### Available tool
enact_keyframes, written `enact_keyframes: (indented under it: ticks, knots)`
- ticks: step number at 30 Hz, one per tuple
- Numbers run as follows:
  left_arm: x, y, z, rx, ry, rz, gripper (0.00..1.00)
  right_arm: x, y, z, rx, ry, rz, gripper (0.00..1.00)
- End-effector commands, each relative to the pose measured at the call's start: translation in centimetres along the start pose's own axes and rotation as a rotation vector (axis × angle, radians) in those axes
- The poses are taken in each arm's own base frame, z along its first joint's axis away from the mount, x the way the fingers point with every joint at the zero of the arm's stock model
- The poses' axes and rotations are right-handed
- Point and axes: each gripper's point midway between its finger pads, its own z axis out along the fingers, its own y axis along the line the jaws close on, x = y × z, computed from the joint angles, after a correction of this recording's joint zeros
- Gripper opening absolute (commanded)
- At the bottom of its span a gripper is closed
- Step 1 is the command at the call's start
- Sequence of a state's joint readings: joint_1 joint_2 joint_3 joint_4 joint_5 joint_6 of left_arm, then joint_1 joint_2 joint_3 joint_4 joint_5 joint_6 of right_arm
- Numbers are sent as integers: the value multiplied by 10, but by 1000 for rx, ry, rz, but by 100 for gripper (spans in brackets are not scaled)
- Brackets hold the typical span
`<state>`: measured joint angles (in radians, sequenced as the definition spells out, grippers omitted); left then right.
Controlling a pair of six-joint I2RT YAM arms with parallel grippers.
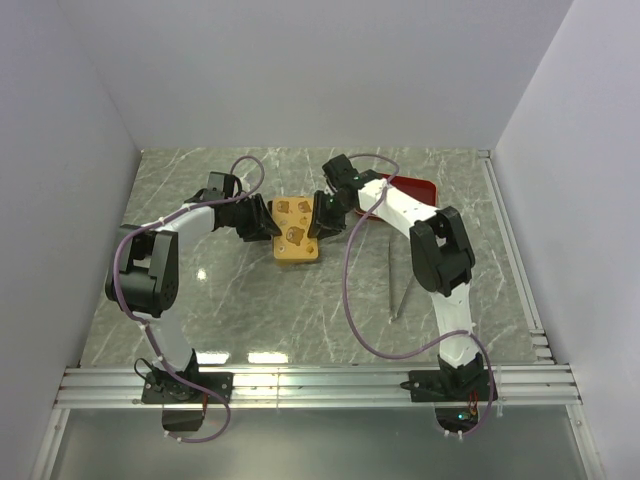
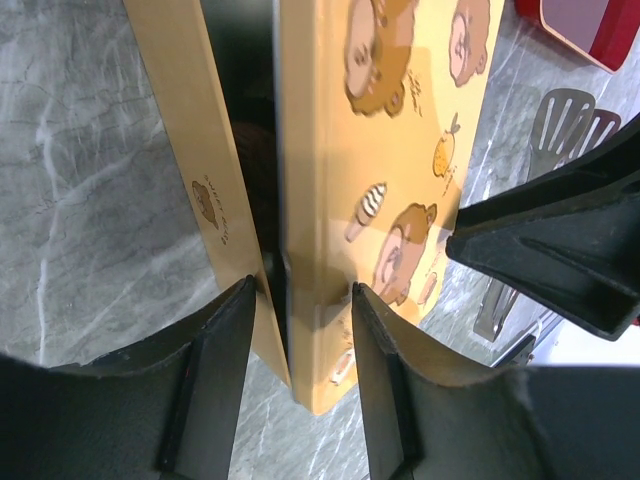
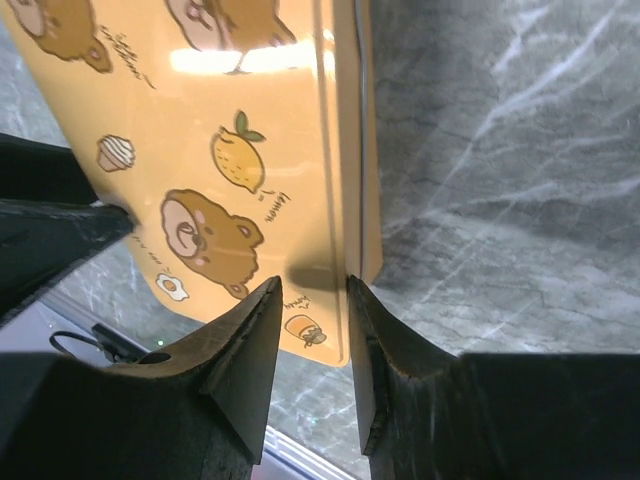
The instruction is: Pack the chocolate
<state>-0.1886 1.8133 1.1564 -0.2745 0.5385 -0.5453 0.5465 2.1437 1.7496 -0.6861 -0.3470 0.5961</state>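
Left gripper (image 2: 300, 290) clamps the lid (image 2: 400, 150) edge plus gold tin (image 2: 185, 130) wall. Right gripper (image 3: 312, 287) pinches the opposite lid edge. Lid's long axis runs near-to-far. Chocolate hidden underneath, so I can't tell its orientation.

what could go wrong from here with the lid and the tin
The yellow lid sits offset from the wall of the gold tin, a dark gap between; pushed down like this, it may jam crooked. The left pincer seems to pinch the lid's rim together with the tin's wall, and the right pincer only the lid's rim, so it could slip out and tilt.
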Motion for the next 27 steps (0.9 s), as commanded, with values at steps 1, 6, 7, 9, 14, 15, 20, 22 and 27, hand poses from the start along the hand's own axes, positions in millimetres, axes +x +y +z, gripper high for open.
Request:
enact_keyframes:
  ticks: [1, 6, 7, 9, 14, 15, 20, 22, 27]
  knots:
    - [-11, -21, -5, 63, -30, 36, 49, -9, 10, -2, -12, -22, -28, 41]
    - [-8, -20, -4, 62, -26, 32, 48, -13, 12, -3, -13, -33, -33, 41]
    - [-9, -20, -5, 63, -27, 34, 47, -13, 12, -3, -13, -34, -31, 41]
    - [-8, -20, -5, 62, -26, 33, 47, -14, 12, -2, -10, -32, -33, 41]
    - [-9, -20, -5, 55, -29, 36, 46, -15, 12, 2, -9, -29, -34, 41]
    - [-10, -19, -5, 54, -30, 35, 45, -15, 12, 3, -10, -27, -37, 41]
    - [-9, -17, -3, 46, -25, 28, 45, -19, 11, 4, -1, -30, -40, 41]
    - [-10, -17, -4, 43, -27, 29, 45, -20, 12, 4, -3, -34, -42, 41]
    - [-12, -16, -3, 32, -29, 28, 44, -23, 13, 7, -4, -31, -43, 42]
